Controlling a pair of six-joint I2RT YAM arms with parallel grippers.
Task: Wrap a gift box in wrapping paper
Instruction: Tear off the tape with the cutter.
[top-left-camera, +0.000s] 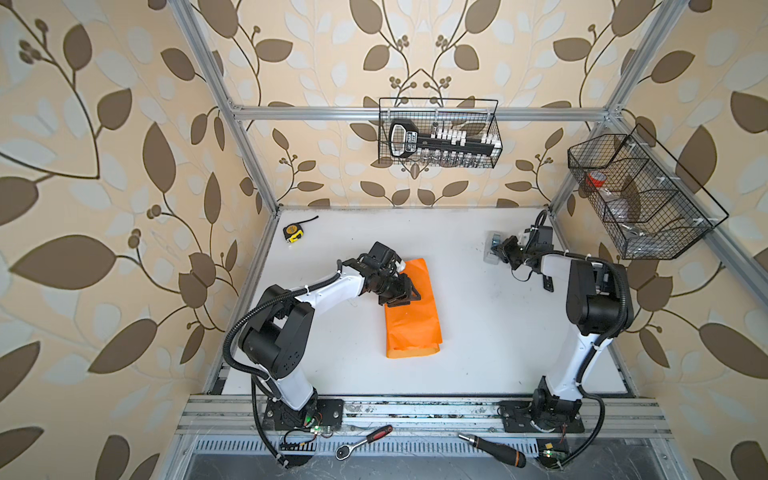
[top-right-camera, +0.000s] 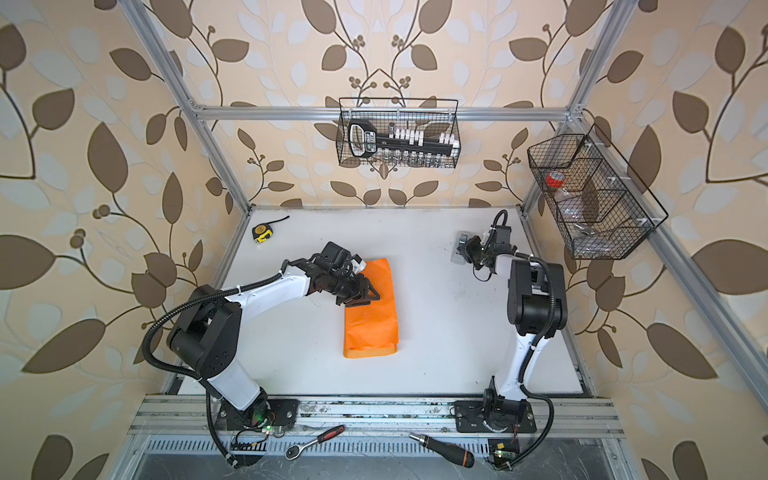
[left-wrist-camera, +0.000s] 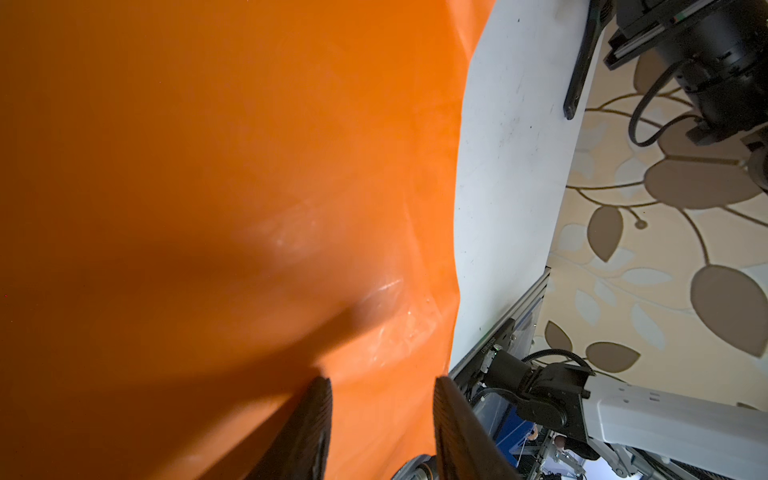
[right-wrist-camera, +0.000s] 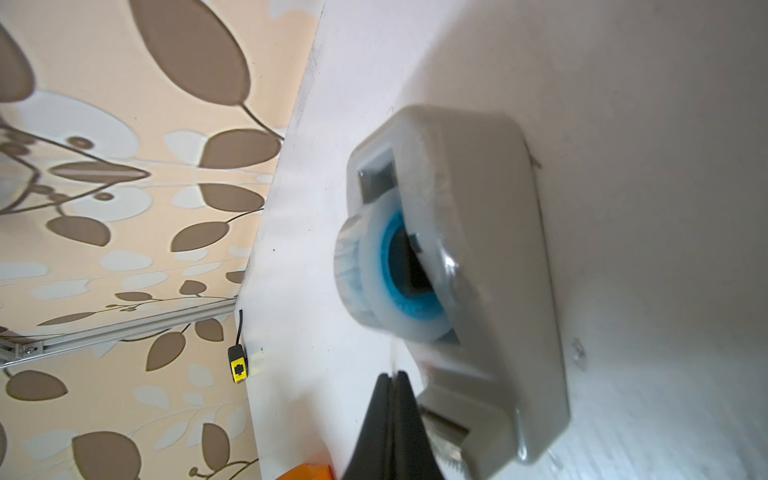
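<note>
- Wrapping paper (top-left-camera: 413, 322) (top-right-camera: 371, 324): folded into a long orange bundle, lying flat near the middle of the white bench (top-left-camera: 490, 332).
- Long axis runs from the back wall toward the arm bases in both top views, almost straight. The far end is narrower. The near end is broader and shows layered edges and a flat lip on the bench.
- Surface is creased, with a glossy patch visible in the left wrist view (left-wrist-camera: 208, 187).
- Left gripper (top-left-camera: 404, 300) (top-right-camera: 363, 298) (left-wrist-camera: 382, 399): reaches in from the robot's left and sits over the far third of the bundle.
- Its fingers (left-wrist-camera: 316, 424) stand apart with their tips down at the paper, and orange surface shows in the gap. Nothing is clamped between them. Whether they press on the sheet I cannot tell.
- Right gripper (top-left-camera: 497, 250) (right-wrist-camera: 392, 380): well apart from the bundle, at the far right of the bench, just beside the grey tape dispenser (top-left-camera: 489, 254) (right-wrist-camera: 478, 249).
- Its jaws are closed flat against each other, with the tips at the dispenser's cutter end. Whether a tape end is pinched there cannot be made out.
- A yellow tape measure (top-left-camera: 293, 232) lies at the far left corner.
</note>
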